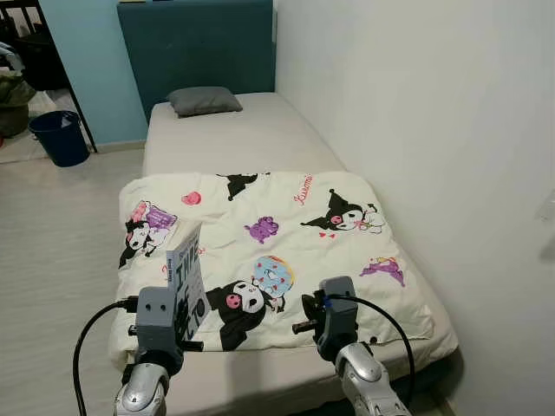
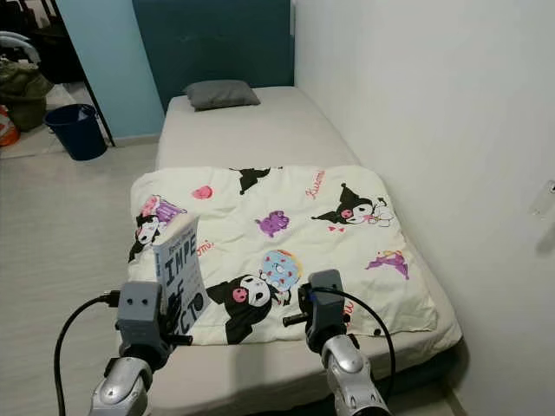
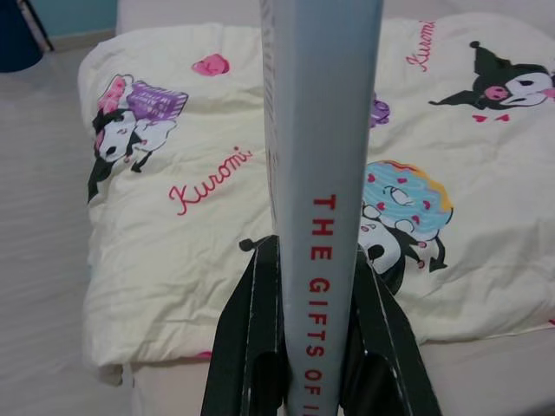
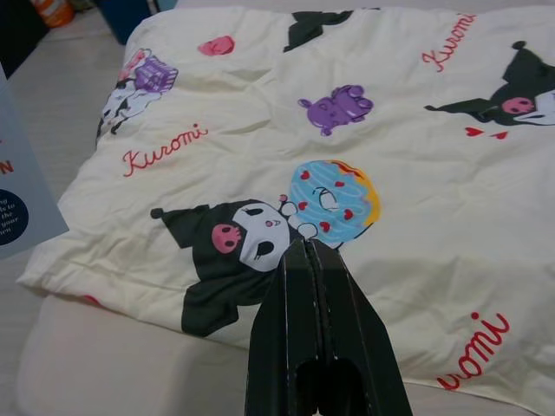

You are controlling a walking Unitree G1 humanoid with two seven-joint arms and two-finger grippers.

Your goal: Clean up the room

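**Book held upright over a cartoon quilt at the foot of the bed**

Book in grip, we stood at the foot of a single bed that ran away from us along a white wall. Our left gripper had its two black fingers clamped on either side of the grey-blue volume, which stood on end with its red-lettered spine facing the wrist camera. From the head cameras, the cover showed large dark lettering and the book rose above the near left corner of the quilt.

Our right gripper hovered well above the near edge of that quilt, its fingers pressed flat together with nothing between them, their tips pointing at a printed blue doughnut beside a black-and-white cartoon figure.

We saw the cream quilt spread across the lower half of the mattress, printed with more cartoon figures, a purple character and red script. A grey pillow lay at the far end against a dark teal headboard. On the pale floor to our left, well apart from the bed, stood a dark blue bucket near a light blue wall.
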